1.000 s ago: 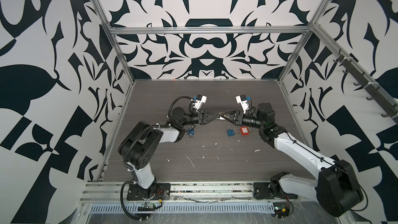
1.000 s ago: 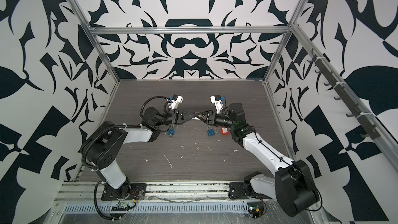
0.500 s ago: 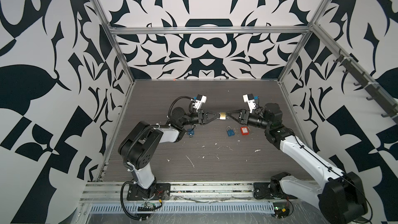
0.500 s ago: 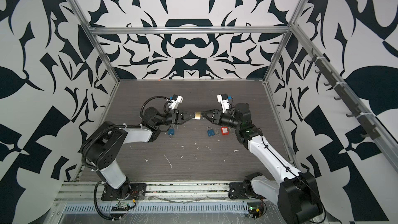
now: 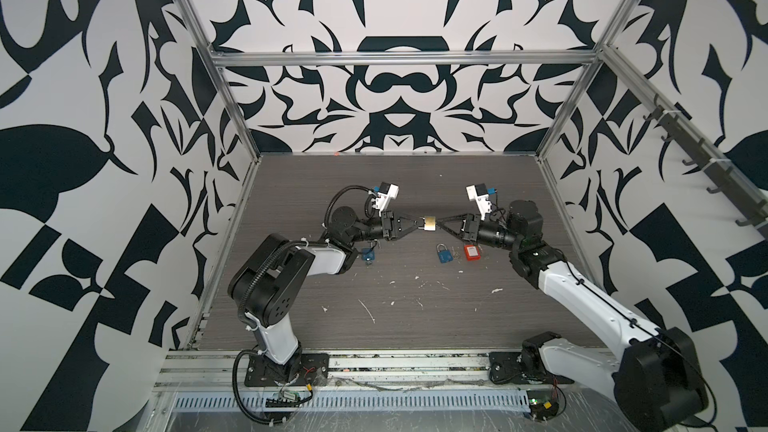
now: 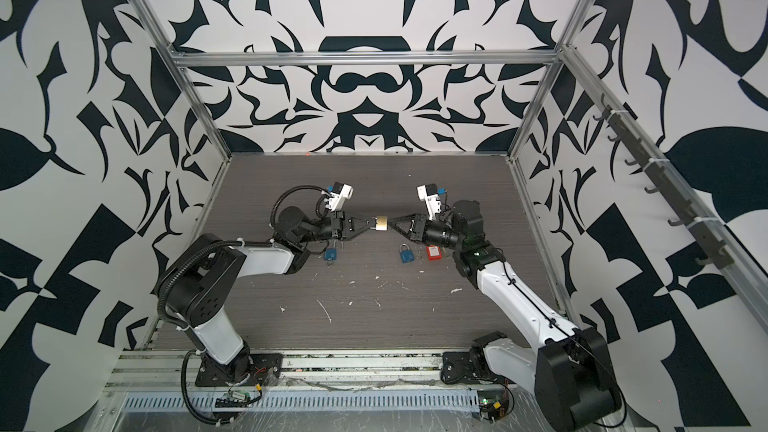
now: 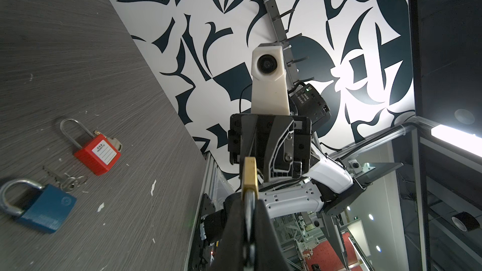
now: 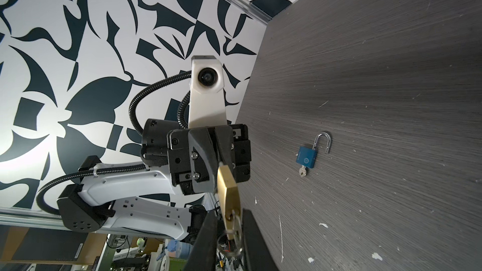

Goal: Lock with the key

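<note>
A brass padlock [image 5: 430, 224] [image 6: 381, 223] hangs in mid-air above the table between my two grippers. My left gripper [image 5: 419, 224] [image 7: 249, 199] is shut on its steel shackle, and the brass body [image 7: 249, 175] sticks out beyond the fingertips. The key [image 8: 234, 226], with a ring, sits in the padlock's bottom [image 8: 228, 191]. My right gripper [image 5: 441, 223] [image 8: 229, 220] straddles the key with its jaws narrowly apart. One finger is close against the key and a slim gap shows at the other.
On the table below lie a shut blue padlock [image 5: 444, 254] [image 7: 44, 211], a red padlock [image 5: 471, 252] [image 7: 97, 153] and loose keys [image 7: 67, 181] between them. Another blue padlock [image 5: 368, 254] [image 8: 307, 156], shackle open and key in it, lies under the left arm. Patterned walls enclose the table.
The right arm has drawn back a little to the right, and its jaws have narrowed around the key end. The left gripper and the brass padlock have stayed still.
</note>
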`<state>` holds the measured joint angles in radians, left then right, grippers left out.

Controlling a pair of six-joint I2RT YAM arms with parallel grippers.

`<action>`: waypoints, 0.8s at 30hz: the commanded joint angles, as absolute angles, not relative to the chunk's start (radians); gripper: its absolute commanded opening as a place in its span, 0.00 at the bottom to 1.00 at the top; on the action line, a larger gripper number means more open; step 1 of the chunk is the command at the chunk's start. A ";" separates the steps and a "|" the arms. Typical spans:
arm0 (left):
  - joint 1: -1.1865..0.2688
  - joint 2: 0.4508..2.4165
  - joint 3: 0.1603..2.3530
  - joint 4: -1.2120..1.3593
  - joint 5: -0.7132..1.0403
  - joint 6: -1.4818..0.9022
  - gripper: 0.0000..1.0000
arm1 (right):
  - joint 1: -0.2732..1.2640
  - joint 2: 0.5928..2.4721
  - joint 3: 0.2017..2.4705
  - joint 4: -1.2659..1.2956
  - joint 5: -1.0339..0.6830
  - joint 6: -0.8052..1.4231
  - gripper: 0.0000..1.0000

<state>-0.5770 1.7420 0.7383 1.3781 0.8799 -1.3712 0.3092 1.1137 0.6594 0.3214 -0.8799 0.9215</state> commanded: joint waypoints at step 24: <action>-0.574 1.748 0.747 1.425 0.890 -1.365 0.00 | 0.305 1.167 0.653 0.469 -0.930 0.977 0.07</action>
